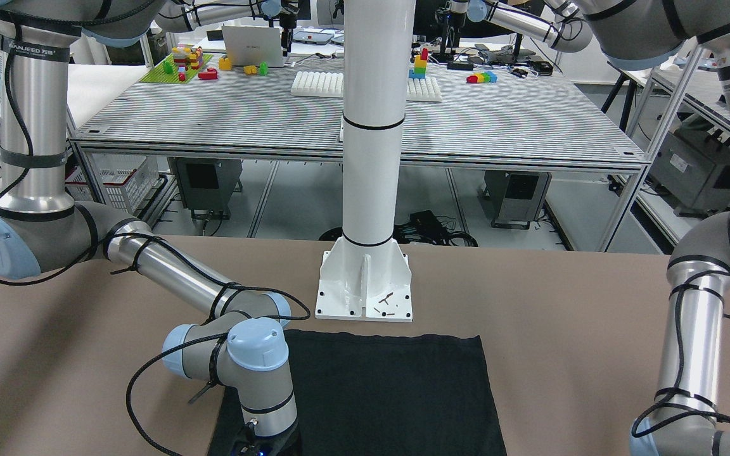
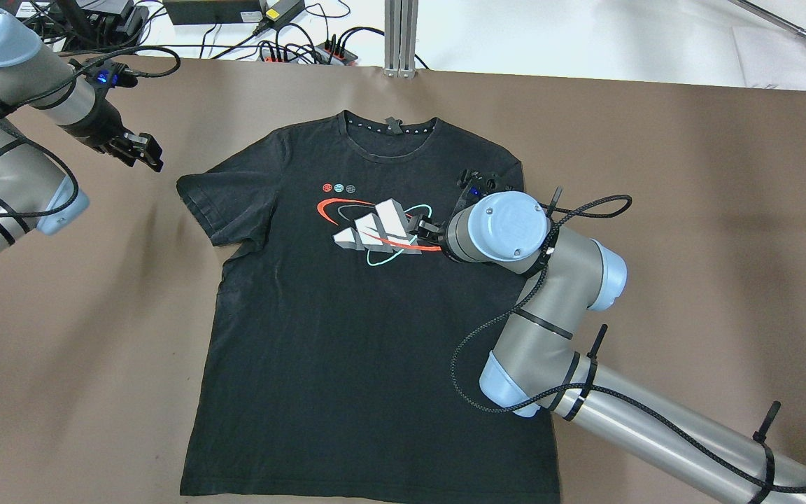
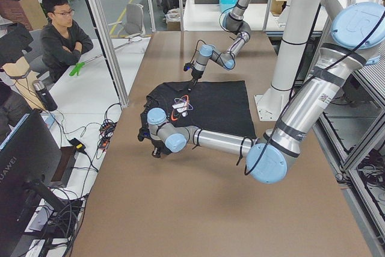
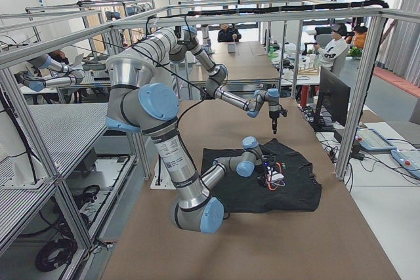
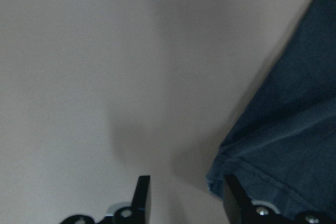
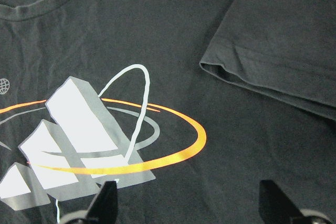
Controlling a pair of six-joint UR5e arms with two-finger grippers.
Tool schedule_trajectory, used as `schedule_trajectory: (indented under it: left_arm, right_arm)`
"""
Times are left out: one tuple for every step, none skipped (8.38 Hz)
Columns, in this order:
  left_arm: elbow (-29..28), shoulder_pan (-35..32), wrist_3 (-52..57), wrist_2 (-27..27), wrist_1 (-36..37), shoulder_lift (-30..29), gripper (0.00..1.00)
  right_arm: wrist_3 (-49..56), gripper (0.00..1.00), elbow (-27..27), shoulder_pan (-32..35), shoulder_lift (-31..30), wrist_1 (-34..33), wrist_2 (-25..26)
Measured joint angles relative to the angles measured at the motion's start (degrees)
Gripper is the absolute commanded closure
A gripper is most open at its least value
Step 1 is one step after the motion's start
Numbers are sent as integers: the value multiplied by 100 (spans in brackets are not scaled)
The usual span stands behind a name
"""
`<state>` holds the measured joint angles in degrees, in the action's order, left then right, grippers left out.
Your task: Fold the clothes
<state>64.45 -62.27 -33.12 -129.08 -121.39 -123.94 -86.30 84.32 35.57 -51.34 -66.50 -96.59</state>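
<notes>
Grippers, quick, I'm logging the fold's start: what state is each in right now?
Left gripper: open, empty, beside a sleeve of the black fabric T-shirt.
Right gripper: open, empty, over the T-shirt's chest print.

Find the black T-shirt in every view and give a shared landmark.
Front-facing: T-shirt bottom centre.
Overhead: T-shirt centre.
Exterior left: T-shirt mid-picture.
Exterior right: T-shirt lower middle.
Left wrist: T-shirt sleeve, right edge.
Right wrist: T-shirt fills picture.
Landmark: chest print, in overhead, both side and right wrist views.
</notes>
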Motion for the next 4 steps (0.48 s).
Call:
schedule_trajectory:
  left_arm:
    - [-205, 36, -1, 3, -164, -83, 46]
    - [-324, 63, -3, 4, -259, -130, 46]
    - [-380, 94, -14, 5, -309, -153, 46]
    - [-404, 136, -30, 5, -334, -168, 47]
  right_arm:
    - [0, 5, -9, -2, -11, 4, 7]
    - [3, 5, -20, -5, -44, 12, 17]
    - [5, 6, -29, -5, -73, 22, 26]
    - [4, 5, -30, -5, -87, 32, 31]
